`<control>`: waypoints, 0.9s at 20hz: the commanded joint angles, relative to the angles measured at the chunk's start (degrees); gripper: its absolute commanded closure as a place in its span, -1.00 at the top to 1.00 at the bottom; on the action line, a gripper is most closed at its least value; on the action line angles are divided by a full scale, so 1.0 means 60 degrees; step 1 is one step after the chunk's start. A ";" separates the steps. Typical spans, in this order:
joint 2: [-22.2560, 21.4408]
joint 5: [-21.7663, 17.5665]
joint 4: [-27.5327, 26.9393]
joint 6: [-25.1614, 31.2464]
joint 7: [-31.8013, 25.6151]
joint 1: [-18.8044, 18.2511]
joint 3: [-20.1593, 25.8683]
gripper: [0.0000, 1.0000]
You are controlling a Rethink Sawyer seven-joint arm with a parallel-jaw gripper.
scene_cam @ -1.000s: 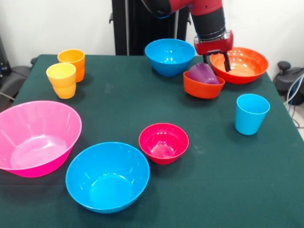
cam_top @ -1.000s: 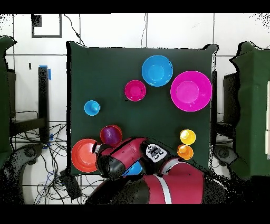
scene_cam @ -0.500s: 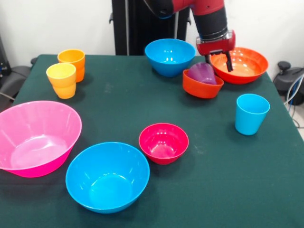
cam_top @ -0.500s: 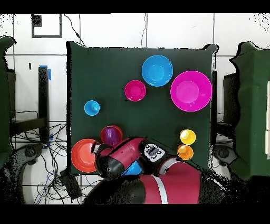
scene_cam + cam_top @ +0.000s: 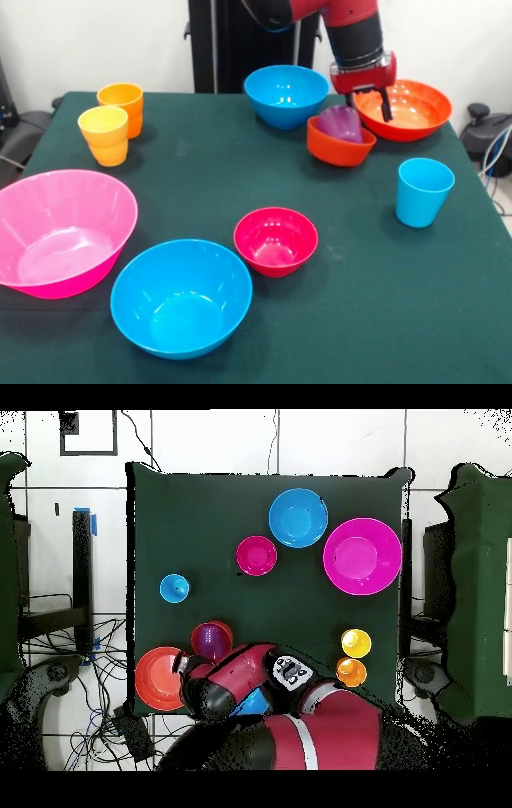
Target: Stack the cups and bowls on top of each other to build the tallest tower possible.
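claw (image 5: 369,103) open, holds nothing, just beside translucent purple plastic cup (image 5: 342,125) | cup lies tilted inside small glossy orange-red bowl (image 5: 338,148), far side of table (image 5: 368,288) | advice: lower slowly, close on the cup rim, keep it upright.

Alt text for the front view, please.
A red and black robot arm's gripper hangs open just beside a purple cup lying tilted in a small orange-red bowl. Other bowls and cups are scattered singly on the green table, unstacked.

White wall (image 5: 96,40) (tiled floor (image 5: 200,439))
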 commanded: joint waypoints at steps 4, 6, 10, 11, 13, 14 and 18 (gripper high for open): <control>-0.1776 0.0036 -0.0153 0.0465 -0.0125 -0.0082 -0.0251 1.00; -0.2367 0.0137 0.0035 0.0630 -0.0038 0.0138 -0.0612 1.00; -0.3084 0.0204 -0.0042 0.0835 0.0186 0.0936 -0.1589 1.00; -0.3210 0.0216 -0.0083 0.0882 0.0246 0.1150 -0.1837 1.00; -0.3543 0.0279 -0.0082 0.0954 0.0345 0.1463 -0.2208 1.00; -0.3624 0.0332 -0.0068 0.0939 0.0389 0.1555 -0.2340 1.00; -0.2370 0.0733 -0.0934 -0.0358 0.1055 0.3101 -0.4144 1.00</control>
